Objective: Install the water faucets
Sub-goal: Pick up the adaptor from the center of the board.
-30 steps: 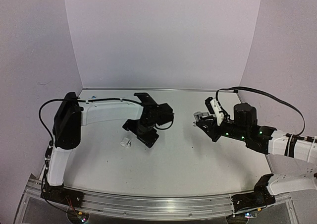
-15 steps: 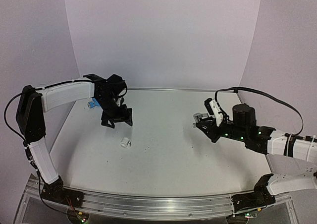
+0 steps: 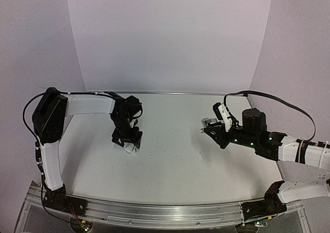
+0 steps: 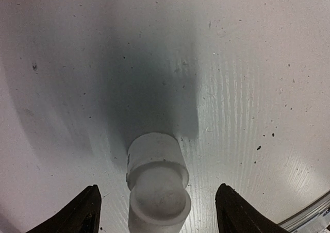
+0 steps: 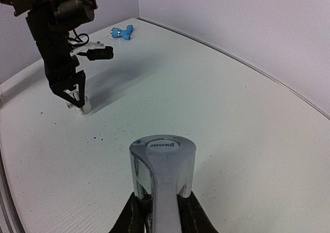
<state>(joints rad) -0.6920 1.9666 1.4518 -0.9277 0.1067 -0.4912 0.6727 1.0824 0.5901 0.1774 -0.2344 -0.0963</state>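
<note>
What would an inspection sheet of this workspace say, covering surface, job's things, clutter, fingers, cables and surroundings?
Surface: white tabletop, finely speckled.
Job's things: shiny silver metal faucet held above the table at right; bright blue plastic faucet lying at the far left; small white cylindrical fitting.
Clutter: none.
Fingers: left fingers open, straddling the fitting with gaps on both sides; right fingers shut on the silver faucet.
Cables: left arm's black cable and right arm's black cable, both off the surface.
Surroundings: plain pale walls; aluminium rail at the near edge.
</note>
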